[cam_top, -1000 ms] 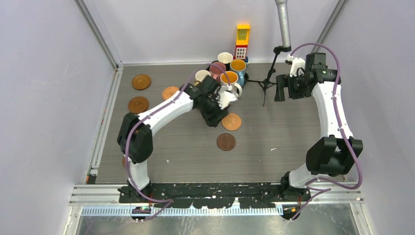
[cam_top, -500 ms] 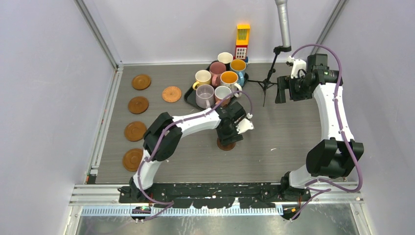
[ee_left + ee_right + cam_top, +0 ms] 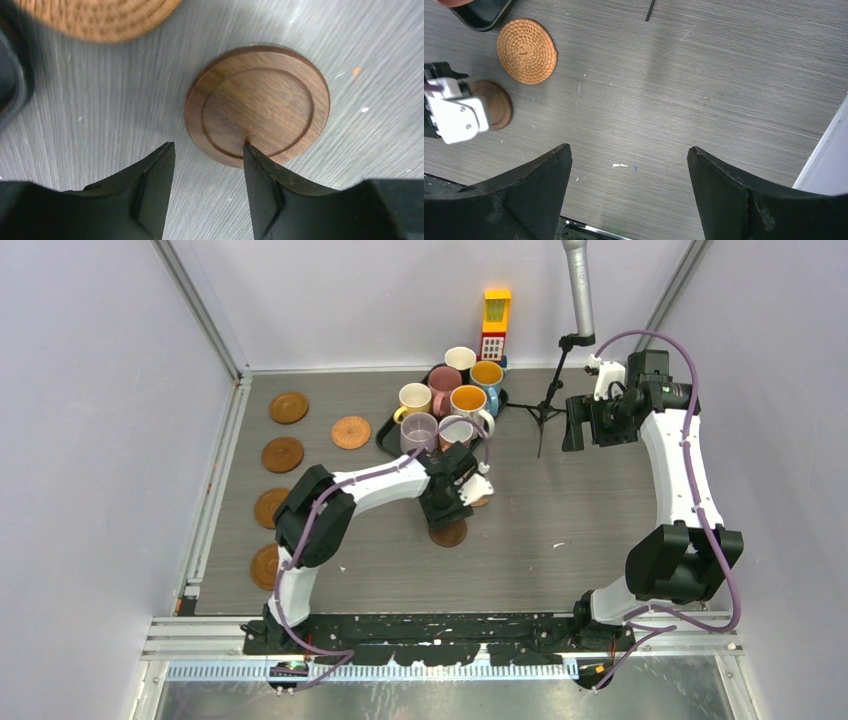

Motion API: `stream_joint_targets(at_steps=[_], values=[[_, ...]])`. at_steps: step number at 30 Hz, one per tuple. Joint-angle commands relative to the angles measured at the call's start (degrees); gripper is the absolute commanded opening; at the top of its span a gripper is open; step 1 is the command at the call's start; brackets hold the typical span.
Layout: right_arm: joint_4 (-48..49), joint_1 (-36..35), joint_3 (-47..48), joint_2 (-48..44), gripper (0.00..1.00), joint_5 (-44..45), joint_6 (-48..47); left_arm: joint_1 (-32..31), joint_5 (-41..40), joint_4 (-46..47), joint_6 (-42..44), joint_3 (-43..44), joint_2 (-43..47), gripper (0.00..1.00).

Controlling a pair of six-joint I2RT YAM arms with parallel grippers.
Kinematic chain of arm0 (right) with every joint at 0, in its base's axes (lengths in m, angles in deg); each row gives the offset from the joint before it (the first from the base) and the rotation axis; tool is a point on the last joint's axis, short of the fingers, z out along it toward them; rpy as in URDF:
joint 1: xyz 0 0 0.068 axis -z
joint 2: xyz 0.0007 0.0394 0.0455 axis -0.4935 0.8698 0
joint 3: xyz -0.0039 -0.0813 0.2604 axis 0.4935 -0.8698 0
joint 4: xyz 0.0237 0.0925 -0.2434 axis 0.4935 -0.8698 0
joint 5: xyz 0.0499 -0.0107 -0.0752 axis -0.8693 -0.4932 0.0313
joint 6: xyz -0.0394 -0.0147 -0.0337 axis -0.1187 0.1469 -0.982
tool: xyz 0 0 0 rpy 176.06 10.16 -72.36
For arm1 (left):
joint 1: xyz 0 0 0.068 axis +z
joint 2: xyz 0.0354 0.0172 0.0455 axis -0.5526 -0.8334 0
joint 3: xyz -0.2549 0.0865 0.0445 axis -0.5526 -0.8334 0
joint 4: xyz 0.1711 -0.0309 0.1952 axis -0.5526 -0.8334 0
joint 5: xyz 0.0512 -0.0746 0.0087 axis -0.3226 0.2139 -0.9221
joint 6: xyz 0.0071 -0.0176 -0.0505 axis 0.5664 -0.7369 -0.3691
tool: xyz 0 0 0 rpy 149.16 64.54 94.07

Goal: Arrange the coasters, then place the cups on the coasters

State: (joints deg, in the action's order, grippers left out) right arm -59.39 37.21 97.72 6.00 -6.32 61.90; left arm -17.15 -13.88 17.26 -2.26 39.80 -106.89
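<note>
**L pincer over dark wood coaster**

Dark wood coaster lies flat mid-table, recessed face up. It is round, so no long axis. Woven coaster just beyond it, not touching. Black tray corner close by, w/ mugs crowded on it. Five other coasters toward table's L side. L gripper approx half open, holds nothing; one fingertip over coaster's near rim, contact unclear. R gripper wide, empty, well apart.

The round wooden coaster was dark walnut brown with one concentric ring; the round woven coaster was orange-tan, spiral-patterned.
</note>
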Motion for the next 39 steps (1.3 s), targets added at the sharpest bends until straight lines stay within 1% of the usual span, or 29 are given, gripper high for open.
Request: stream_joint_targets(at_steps=[1,8,12,17,21,28,39], values=[[-0.13,0.25,1.96,0.42,0.9,-0.81,-0.45,4.84,-2.86,-1.46,1.92,-4.69,2.61,0.54],[-0.01,0.23,2.05,1.18,0.89,-1.39,-0.44,14.56,-3.2,-2.27,4.61,-11.1,6.61,0.53],[0.05,0.23,2.21,1.75,0.89,-1.72,-0.54,20.11,-5.65,-2.05,7.74,-13.95,8.18,0.52],[0.1,0.27,2.5,2.32,0.89,-2.12,-0.41,27.39,-6.41,-1.71,9.43,-13.51,7.41,0.52],[0.34,0.27,2.7,2.52,0.89,-2.02,-0.28,31.69,-7.22,-1.61,10.03,-11.01,5.45,0.51],[0.25,0.27,3.01,2.65,0.89,-2.01,-0.18,36.53,-7.65,-1.97,11.29,-6.56,3.18,0.5],[0.22,0.27,2.84,2.1,0.89,-1.93,-0.1,38.91,-8.58,-2.71,11.24,-2.07,2.01,0.5]])
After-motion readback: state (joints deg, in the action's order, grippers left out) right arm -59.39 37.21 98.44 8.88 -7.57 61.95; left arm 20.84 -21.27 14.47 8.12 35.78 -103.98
